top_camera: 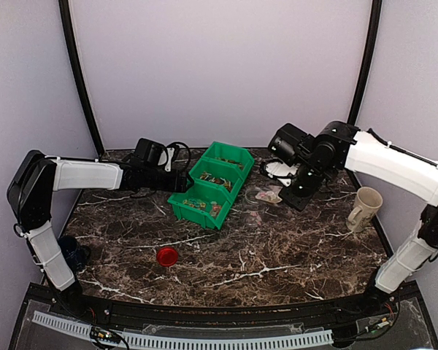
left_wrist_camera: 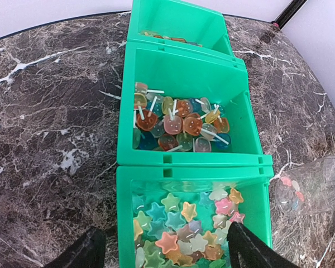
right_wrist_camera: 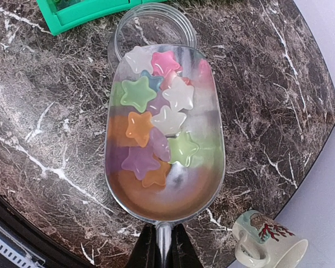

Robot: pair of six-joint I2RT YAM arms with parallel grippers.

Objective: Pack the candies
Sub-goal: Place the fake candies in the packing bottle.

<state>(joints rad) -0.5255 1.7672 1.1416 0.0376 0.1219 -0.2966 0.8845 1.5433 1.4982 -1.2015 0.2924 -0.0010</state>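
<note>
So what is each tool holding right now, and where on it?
Right tool grips the clear scoop of star candies by its thin handle. Left tool is open, holding nothing.

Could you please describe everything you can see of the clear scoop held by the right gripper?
The scoop looks like clear plastic: a long oval bowl narrowing to a thin handle, which the right gripper clamps at the near end. Its bowl carries a heap of star candies in white, pink, green, orange and purple. It hangs above the marble table, with its far tip over the rim of a clear jar; whether the two touch cannot be told.
</note>
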